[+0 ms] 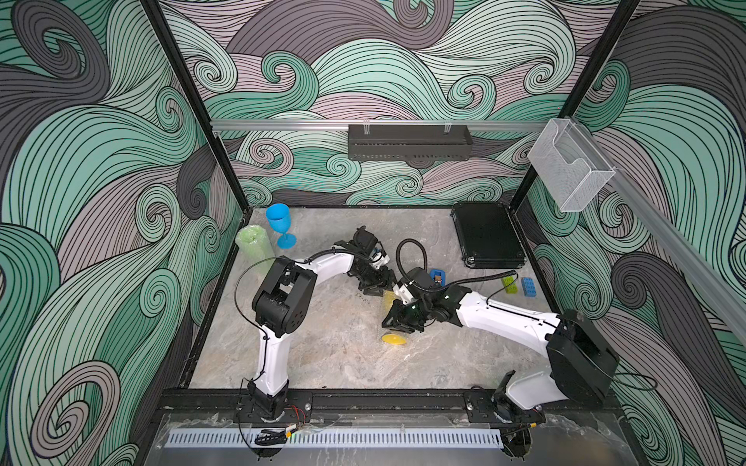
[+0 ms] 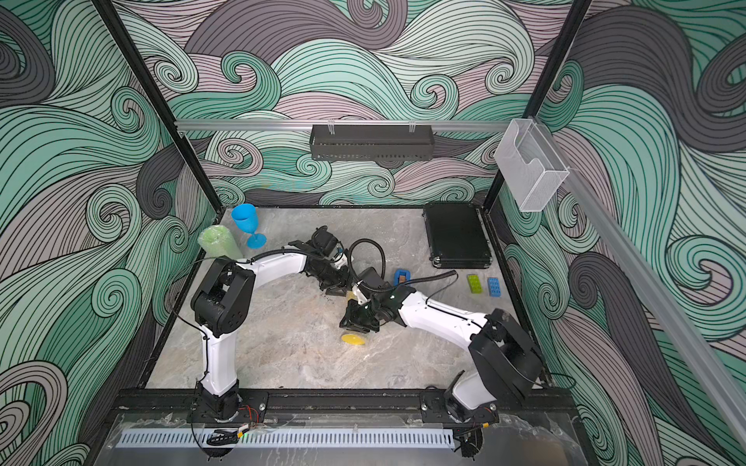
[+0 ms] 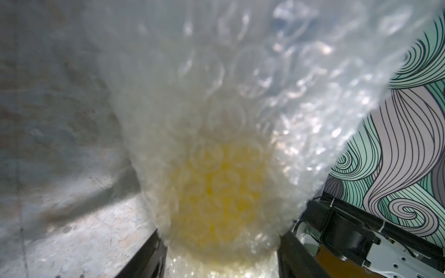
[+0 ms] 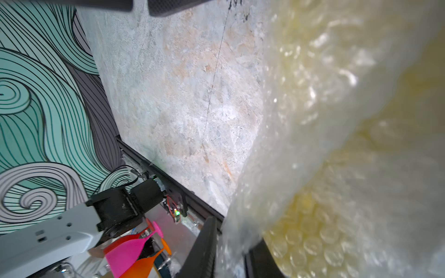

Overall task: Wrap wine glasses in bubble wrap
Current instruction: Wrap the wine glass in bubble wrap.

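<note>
At mid-table [image 1: 323, 355] in both top views: find the left gripper [image 1: 379, 288] [image 2: 335, 288] and the right gripper [image 1: 397, 320] [image 2: 355, 320] close together over the yellow goblet [image 1: 393, 339] [image 2: 353, 339]. Goblet lying on its side, round foot toward the front rail [image 1: 363, 397], bowl hidden under the black fingers. Cannot tell either jaw width from up here.

Back left: see the blue goblet [image 1: 278, 220] [image 2: 245, 220] standing bare, just beside the green goblet [image 1: 252, 244] [image 2: 216, 242], also standing and sleeved in bubble wrap.

Right side: note a black case [image 1: 488, 234] in the back corner, a blue tape dispenser [image 1: 438, 276] near the arms, and a green brick [image 1: 509, 283] beside a blue brick [image 1: 528, 286] toward the edge.

From the left wrist: see the left gripper [image 3: 221, 231] spread wide, fingers [image 3: 149, 260] pressed on either side of the yellow goblet's [image 3: 216, 187] bowl through bubble wrap [image 3: 240, 84]. More of the sheet fanning away over the table, blurred.

From the right wrist: see the right gripper [image 4: 234, 238] drawn narrow, fingers [image 4: 207, 248] pinching a fold of bubble wrap [image 4: 313, 96], yellow glowing through the sheet alongside. Beyond the front rail [image 4: 168, 183], note a pink goblet [image 4: 127, 252] and an orange goblet [image 4: 144, 264] lying together, off the table.
</note>
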{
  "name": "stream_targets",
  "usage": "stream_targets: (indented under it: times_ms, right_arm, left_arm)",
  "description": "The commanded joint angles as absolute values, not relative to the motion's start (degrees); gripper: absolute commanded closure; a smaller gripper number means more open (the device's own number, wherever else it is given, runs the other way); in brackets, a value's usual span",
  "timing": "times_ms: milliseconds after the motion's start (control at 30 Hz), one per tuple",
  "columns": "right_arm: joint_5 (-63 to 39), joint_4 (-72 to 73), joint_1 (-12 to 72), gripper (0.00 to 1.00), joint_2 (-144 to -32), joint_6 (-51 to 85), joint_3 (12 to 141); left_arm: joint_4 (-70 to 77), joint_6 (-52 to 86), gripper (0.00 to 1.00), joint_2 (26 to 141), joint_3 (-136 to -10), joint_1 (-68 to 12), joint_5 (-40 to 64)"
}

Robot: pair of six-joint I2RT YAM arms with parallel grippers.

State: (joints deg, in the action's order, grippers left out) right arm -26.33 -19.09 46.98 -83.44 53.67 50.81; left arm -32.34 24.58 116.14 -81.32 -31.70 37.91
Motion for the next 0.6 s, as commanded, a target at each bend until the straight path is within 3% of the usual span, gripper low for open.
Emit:
stream_targets:
  times_ms: [0,267,567]
  right_arm:
    - [-25.9,-19.8,46.8,0.9,-80.4,53.5,49.8]
    - [-26.4,-21.2,46.1,1.0,-77.5,53.4,46.6]
    - [-27.4,-23.4,43.8,1.0,-76.6,51.9,43.1]
  left_arm:
    - [-37.8,23.4,0.34,118.8,-79.4,-33.1,31.3]
    - [-38.5,22.8,0.35,120.4,-80.4,-33.1,30.4]
    - [-39.4,21.8,0.35,120.8,-81.4,-33.1,29.2]
